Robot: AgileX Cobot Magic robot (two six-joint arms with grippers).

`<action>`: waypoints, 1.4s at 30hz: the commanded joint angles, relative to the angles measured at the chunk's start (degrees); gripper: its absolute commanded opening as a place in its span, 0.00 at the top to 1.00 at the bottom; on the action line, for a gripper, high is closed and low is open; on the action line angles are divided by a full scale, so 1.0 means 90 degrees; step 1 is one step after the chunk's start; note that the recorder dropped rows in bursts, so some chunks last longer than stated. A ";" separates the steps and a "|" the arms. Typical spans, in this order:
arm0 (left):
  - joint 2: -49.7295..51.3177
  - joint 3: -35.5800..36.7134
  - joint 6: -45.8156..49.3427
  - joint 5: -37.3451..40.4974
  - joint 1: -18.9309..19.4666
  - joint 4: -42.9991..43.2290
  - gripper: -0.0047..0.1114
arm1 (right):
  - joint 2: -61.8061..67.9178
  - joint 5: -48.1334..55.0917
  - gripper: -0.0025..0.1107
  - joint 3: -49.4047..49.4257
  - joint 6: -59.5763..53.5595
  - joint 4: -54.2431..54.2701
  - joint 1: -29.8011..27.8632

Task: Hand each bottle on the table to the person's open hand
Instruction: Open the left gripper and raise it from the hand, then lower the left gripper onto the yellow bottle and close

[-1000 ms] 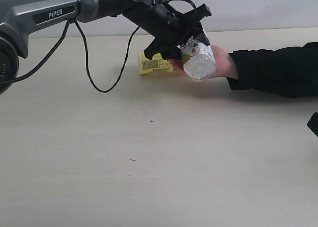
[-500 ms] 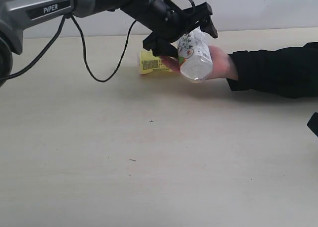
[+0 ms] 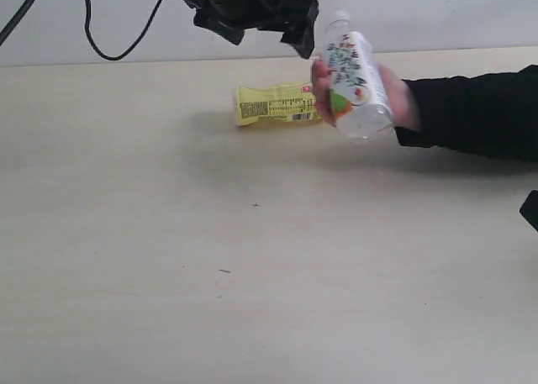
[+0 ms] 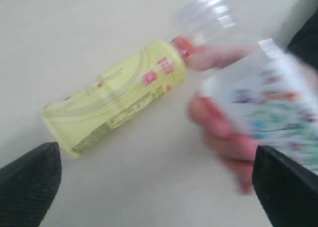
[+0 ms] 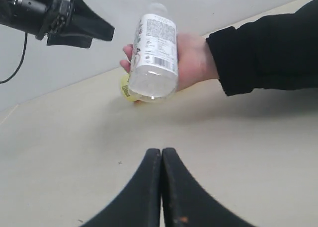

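Exterior view: left tool (image 3: 267, 38), spread and empty, hangs above the yellow bottle (image 3: 277, 103) lying sideways, cap toward the hand (image 3: 402, 98).

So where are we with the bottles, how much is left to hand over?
Done: the white floral bottle sits in the person's hand, and the left tool is open above, clear of it. In hand: nothing; the right tool is shut and empty. Left: the yellow bottle lies on its side on the table beside the hand. No other bottles show in these views.
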 commanded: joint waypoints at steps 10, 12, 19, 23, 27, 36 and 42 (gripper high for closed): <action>-0.0110 0.0248 0.2800 0.0835 0.0032 0.1319 0.06 | -0.0039 -0.0033 0.98 0.0017 -0.0060 -0.0024 -0.0021; -0.0110 0.0284 0.3014 0.0862 0.0032 0.1446 0.06 | -0.0039 -0.0033 0.98 0.0017 -0.0060 -0.0024 -0.0021; 0.0189 0.0313 0.3928 -0.0051 0.0032 0.1708 0.06 | -0.0039 -0.0033 0.98 0.0017 -0.0060 -0.0024 -0.0021; 0.0378 0.0313 0.3928 -0.0445 0.0032 0.1939 0.06 | -0.0039 -0.0033 0.98 0.0017 -0.0060 -0.0024 -0.0021; 0.0518 0.0313 0.3928 -0.0542 0.0032 0.2002 0.06 | -0.0039 -0.0033 0.98 0.0017 -0.0060 -0.0024 -0.0021; 0.0839 0.0313 0.4262 -0.0613 0.0019 0.2002 0.06 | -0.0039 -0.0033 0.98 0.0017 -0.0060 -0.0024 -0.0021; 0.1126 0.0313 0.4625 -0.1145 0.0005 0.2002 0.06 | -0.0039 -0.0033 0.98 0.0017 -0.0060 -0.0024 -0.0021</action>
